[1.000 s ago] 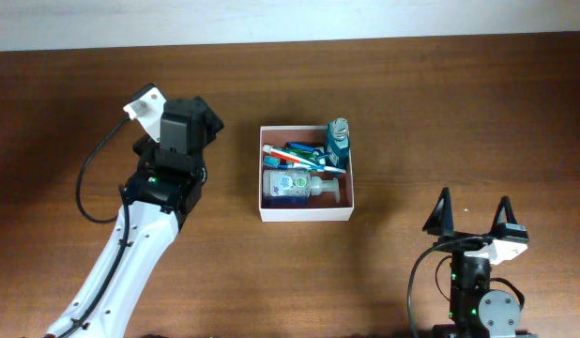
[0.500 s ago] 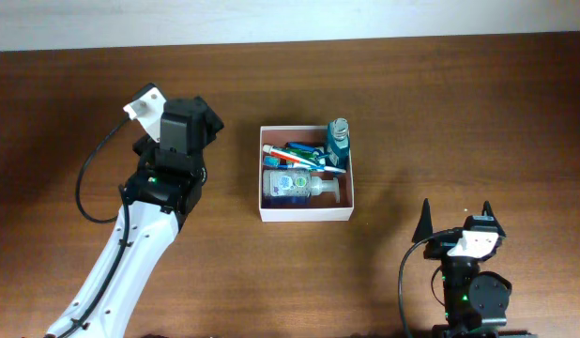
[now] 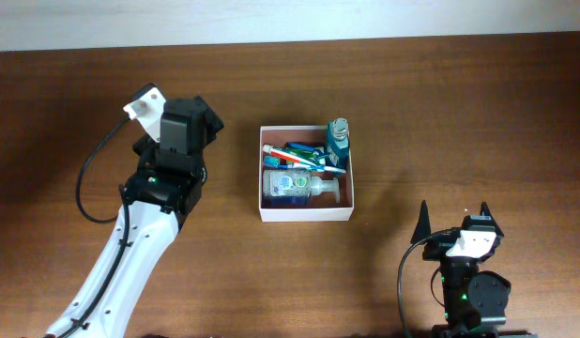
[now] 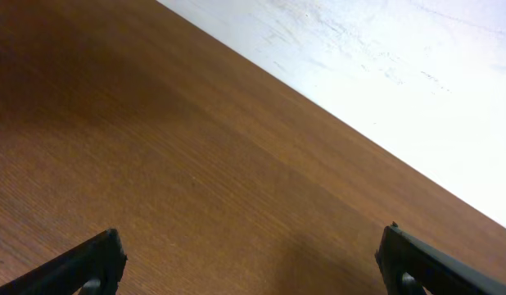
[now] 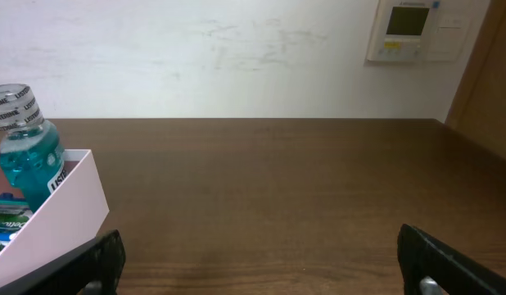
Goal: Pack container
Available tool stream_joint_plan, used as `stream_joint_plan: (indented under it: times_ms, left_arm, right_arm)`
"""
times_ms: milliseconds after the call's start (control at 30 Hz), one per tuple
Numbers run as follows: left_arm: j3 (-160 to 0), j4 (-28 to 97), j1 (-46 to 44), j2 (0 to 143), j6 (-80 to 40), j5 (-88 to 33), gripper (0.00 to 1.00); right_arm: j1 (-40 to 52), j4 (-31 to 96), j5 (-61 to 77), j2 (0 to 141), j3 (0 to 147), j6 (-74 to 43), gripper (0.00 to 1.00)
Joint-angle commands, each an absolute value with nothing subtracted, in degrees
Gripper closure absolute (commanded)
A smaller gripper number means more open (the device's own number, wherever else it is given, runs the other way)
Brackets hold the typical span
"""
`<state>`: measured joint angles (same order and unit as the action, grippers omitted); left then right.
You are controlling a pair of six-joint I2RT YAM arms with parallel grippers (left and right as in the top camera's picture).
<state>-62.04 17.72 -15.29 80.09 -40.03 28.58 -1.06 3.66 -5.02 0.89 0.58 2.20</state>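
The container (image 3: 307,213) is a square white-walled box at the table's middle. It holds a blue mouthwash bottle (image 3: 338,137), a clear pump bottle (image 3: 295,185) and toothbrushes (image 3: 295,152). Its corner (image 5: 60,217) and the mouthwash bottle (image 5: 24,152) show at the left of the right wrist view. My left gripper (image 3: 177,113) is open and empty, left of the box, over bare wood (image 4: 253,262). My right gripper (image 3: 454,221) is open and empty, near the front right, apart from the box (image 5: 261,266).
The wooden table (image 3: 440,103) ends at a white wall (image 5: 237,57) behind. A wall-mounted control unit (image 5: 413,29) hangs at the upper right of the right wrist view.
My right gripper has moved lower and turned a little. The left arm and the box's contents have not moved.
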Motion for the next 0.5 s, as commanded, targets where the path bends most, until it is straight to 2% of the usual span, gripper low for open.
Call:
stream_joint_plan:
  times_ms: [0,467]
  left_arm:
    - [-62.6,17.7,-15.2,79.4,-38.9,29.4,0.01]
    - [-62.6,18.2,-15.2,79.4,-38.9,29.4,0.01]
  right_arm:
    - [-0.8,4.2,-4.7,0.3,0.3,2.6,0.01]
    - [-0.8,4.2,-4.7,0.3,0.3,2.6,0.01]
